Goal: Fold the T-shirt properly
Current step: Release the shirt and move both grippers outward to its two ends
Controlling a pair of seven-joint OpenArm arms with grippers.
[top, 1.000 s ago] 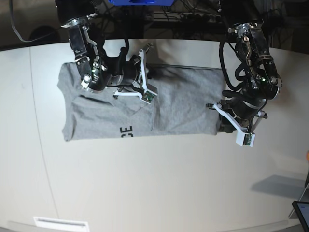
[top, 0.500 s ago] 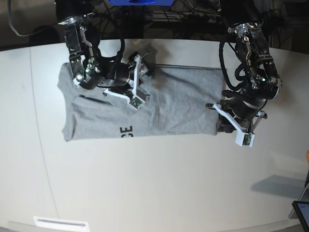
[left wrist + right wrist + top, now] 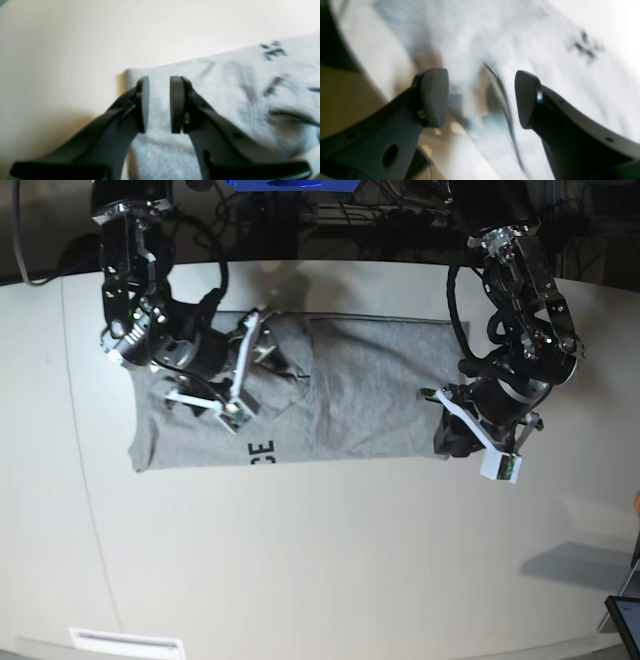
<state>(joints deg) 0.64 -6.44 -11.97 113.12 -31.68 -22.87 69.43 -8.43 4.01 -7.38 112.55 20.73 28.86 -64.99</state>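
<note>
The right hand (image 3: pixel 480 98) is wide and empty above the rumpled T-shirt (image 3: pixel 375 390), probably to grip another loose layer for folding

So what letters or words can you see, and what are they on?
"CE" – black capitals on the grey T-shirt, turned sideways; any letters before it aren't showing.
Dark printing on the shirt in both wrist views – too blurred to read.
Screen at the right edge of the base view – too small to read.
Little green parts on the two grippers – too small to tell if they have writing.
</note>
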